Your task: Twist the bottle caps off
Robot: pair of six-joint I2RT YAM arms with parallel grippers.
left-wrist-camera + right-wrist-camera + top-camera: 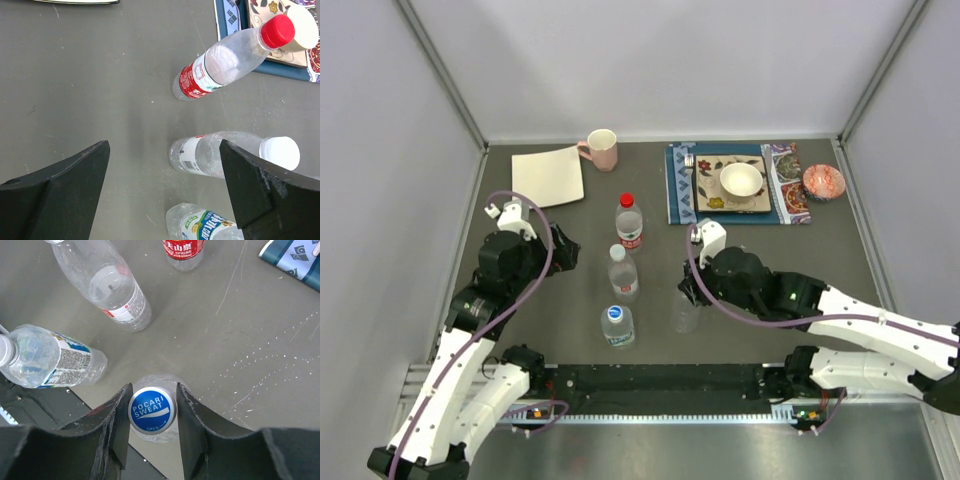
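Four clear bottles stand mid-table. My right gripper [153, 388] is shut on the blue cap [152, 410] of the nearest right bottle [685, 314], a finger pressing each side. Left of it are a bottle with a blue-and-white cap [613, 313], a white-capped bottle [205, 152] with its cap [279, 151], and a red-labelled bottle [220, 65] with a red cap [277, 31]. My left gripper [164, 146] hangs open above the table, left of these bottles [622, 270], holding nothing.
At the back stand a pink mug [602, 150] and a white square plate [548, 176]. A patterned placemat [680, 195] carries a decorated plate and a white bowl [741, 179]; a red patterned bowl [823, 182] sits to its right. Walls enclose three sides.
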